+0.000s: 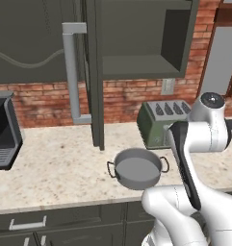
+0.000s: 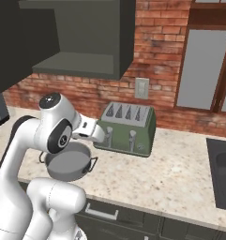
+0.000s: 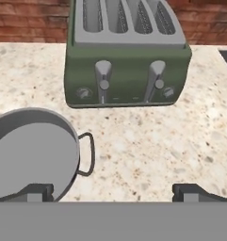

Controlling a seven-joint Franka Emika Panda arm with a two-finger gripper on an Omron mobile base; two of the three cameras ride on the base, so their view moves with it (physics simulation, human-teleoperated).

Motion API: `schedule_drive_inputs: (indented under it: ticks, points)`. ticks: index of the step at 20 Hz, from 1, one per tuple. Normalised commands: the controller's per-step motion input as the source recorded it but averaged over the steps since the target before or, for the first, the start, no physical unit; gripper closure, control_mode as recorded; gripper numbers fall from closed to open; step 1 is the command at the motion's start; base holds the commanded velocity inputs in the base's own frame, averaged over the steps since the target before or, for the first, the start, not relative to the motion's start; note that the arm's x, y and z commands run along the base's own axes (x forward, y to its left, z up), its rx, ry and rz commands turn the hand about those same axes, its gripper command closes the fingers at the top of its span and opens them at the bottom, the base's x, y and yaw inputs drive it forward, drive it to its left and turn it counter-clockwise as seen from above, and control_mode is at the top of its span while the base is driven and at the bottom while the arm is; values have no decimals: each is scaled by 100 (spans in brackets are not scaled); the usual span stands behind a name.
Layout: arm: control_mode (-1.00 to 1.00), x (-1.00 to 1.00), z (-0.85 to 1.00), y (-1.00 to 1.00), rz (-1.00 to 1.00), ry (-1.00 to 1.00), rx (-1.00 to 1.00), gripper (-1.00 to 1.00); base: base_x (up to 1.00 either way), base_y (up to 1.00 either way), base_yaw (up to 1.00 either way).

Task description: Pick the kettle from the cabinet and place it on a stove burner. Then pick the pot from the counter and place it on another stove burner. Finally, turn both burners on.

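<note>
Grey metal pot (image 1: 136,168) sits on the beige speckled counter (image 1: 59,168) beside the green toaster (image 3: 126,56); the gripper (image 3: 112,192) hangs above, apparently over bare counter, fingers spread wide, empty.

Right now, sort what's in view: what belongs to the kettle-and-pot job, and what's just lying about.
For the job:
- pot, on the counter
- cabinet, door open, visible shelf bare
- tool, open, above the counter beside the pot

Lying about:
- green toaster behind the pot
- black appliance at the counter's left end
- wall outlet
</note>
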Motion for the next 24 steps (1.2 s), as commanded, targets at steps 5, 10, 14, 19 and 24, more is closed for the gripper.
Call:
schedule_drive_inputs:
  ticks: [5,10,14,19,24]
  points:
    - [-100,0,-2,23,0,0,0,-100,0,0,0]
    - [-100,0,-5,25,0,0,0,-100,0,0,0]
    - [-100,1,-5,23,3,0,1,-100,0,0,0]
    - [-100,0,-6,21,4,0,5,-100,0,0,0]
    - [-100,0,-9,19,4,0,7,-100,0,0,0]
